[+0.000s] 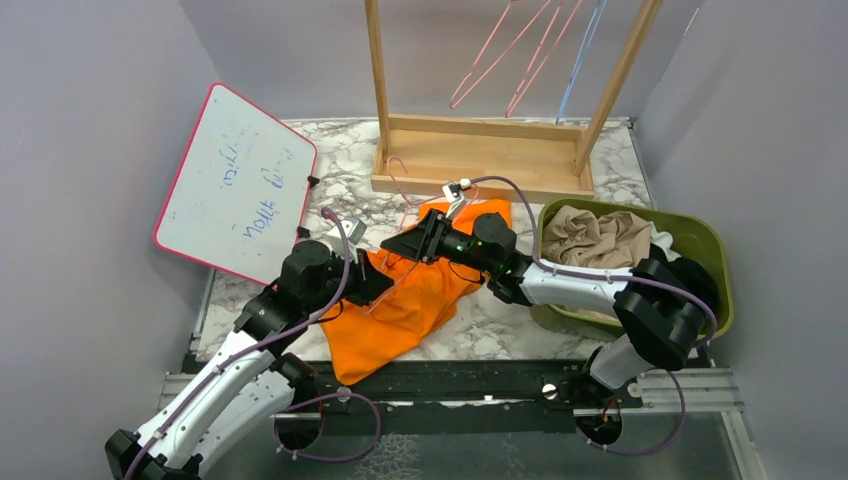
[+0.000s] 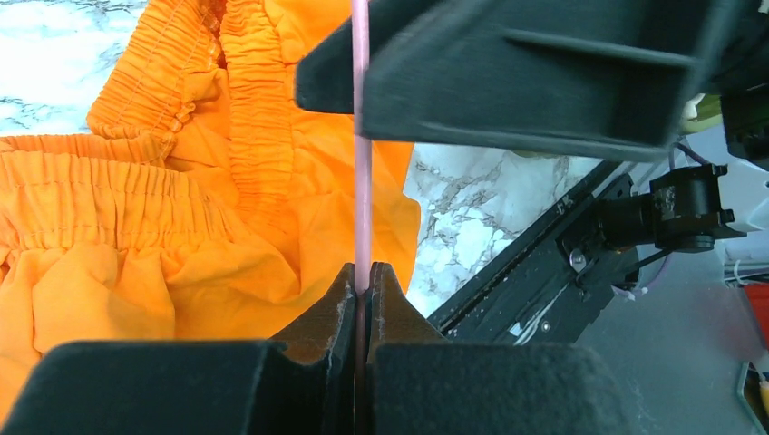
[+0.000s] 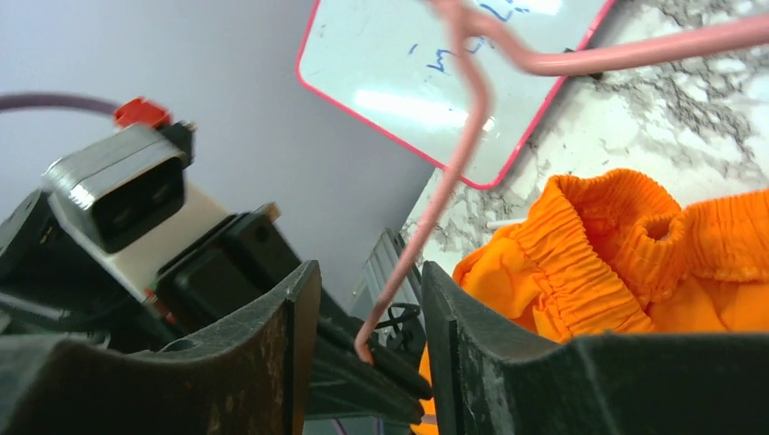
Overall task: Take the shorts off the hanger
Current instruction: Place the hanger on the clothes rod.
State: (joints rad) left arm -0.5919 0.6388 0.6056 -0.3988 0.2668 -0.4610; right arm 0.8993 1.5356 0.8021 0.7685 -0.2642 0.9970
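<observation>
The bright orange shorts [image 1: 410,300] lie crumpled on the marble table, off the pink hanger [image 1: 398,175], whose hook points to the rack. My left gripper [image 1: 372,278] is shut on the hanger's pink rod [image 2: 362,181], pinched at the fingertips [image 2: 363,281] over the orange fabric [image 2: 136,236]. My right gripper [image 1: 400,245] is open; the pink hanger wire [image 3: 453,154] runs down between its spread jaws [image 3: 370,299] without being pinched, with the gathered orange waistband [image 3: 635,245] just to the right. Tan shorts [image 1: 600,235] lie in the green bin. The white and black pairs are in it too.
A green bin [image 1: 722,270] stands at the right. A wooden rack [image 1: 480,150] with pink and blue hangers [image 1: 510,50] stands at the back. A red-rimmed whiteboard [image 1: 235,185] leans at the left and shows in the right wrist view [image 3: 435,82].
</observation>
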